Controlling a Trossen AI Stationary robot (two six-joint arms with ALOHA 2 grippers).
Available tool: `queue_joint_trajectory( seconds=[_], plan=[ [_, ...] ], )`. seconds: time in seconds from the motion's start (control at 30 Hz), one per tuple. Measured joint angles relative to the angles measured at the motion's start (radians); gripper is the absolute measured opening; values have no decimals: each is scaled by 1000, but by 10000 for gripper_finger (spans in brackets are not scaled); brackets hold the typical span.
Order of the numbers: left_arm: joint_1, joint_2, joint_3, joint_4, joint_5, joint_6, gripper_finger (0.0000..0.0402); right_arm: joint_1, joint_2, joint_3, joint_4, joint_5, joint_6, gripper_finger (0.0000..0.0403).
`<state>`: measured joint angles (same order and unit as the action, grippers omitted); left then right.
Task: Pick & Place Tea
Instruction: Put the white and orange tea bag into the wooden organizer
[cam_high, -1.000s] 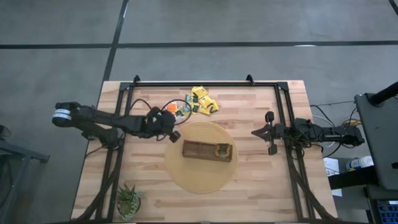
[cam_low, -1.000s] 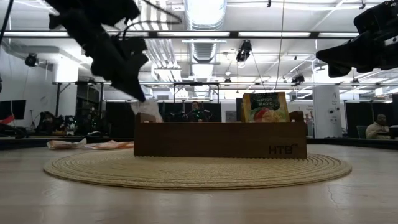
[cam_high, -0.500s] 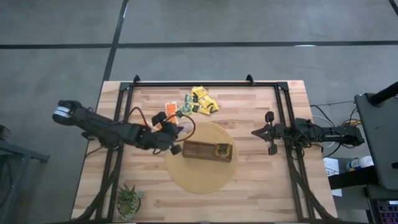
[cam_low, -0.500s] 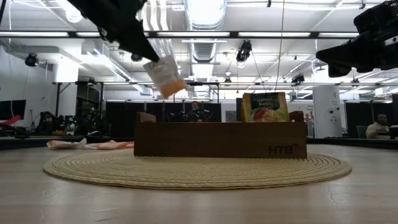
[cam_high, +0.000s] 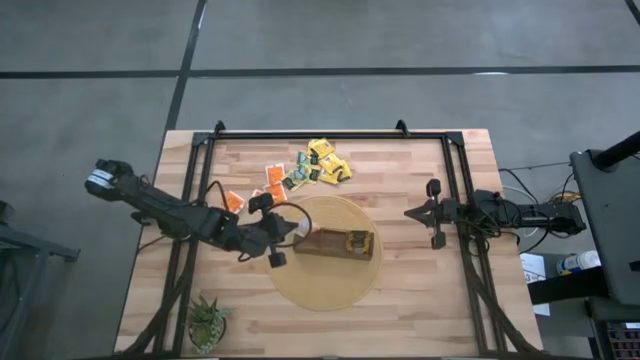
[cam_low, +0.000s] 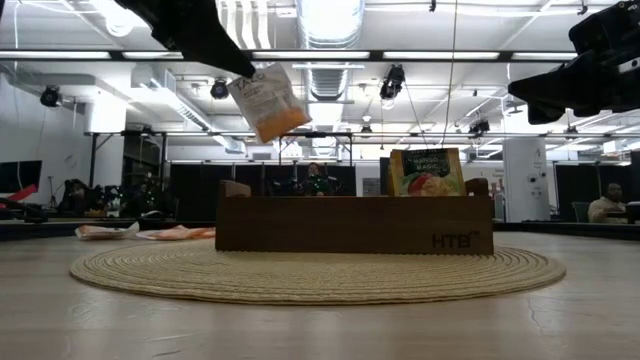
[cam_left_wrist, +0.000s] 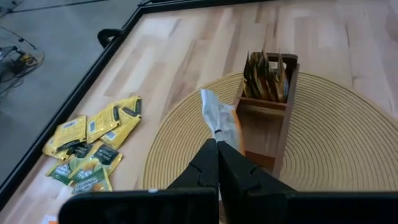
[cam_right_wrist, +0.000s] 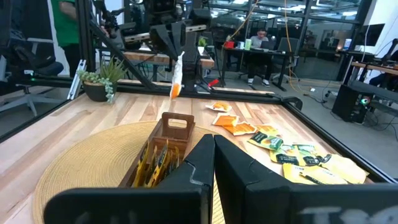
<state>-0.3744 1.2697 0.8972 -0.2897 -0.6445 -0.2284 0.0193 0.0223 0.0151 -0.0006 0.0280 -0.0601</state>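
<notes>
Crinkled orange-white sachet (cam_low: 268, 102) pinched in left hand (cam_high: 283, 232) above slatted wooden box (cam_low: 353, 223).

box (cam_high: 334, 243) end compartment open, far compartment filled

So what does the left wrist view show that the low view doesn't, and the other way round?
Only the left wrist view shows the pile of loose yellow and green sachets lying on the table.

Only the low view shows how high the held sachet hangs, well above the box's rim, and the right gripper waiting, shut, off to the side.

Both show the left gripper shut on an orange sachet, the brown box and the round woven mat.
</notes>
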Motion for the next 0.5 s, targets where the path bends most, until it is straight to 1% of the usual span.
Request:
queue_joint_trajectory(
  seconds=[0.13, 0.3, 0.4, 0.5],
  plan=[
    [0, 8, 0, 2, 11, -1, 0, 0, 0, 0, 0, 0, 0, 8],
    [0, 70, 20, 0, 90, 41, 0, 0, 0, 0, 0, 0, 0, 8],
    [2, 120, 58, -12, 98, 82, 0, 0, 0, 0, 0, 0, 0, 8],
    [3, 168, 121, -65, 90, 89, 0, 0, 0, 0, 0, 0, 0, 8]
  ],
)
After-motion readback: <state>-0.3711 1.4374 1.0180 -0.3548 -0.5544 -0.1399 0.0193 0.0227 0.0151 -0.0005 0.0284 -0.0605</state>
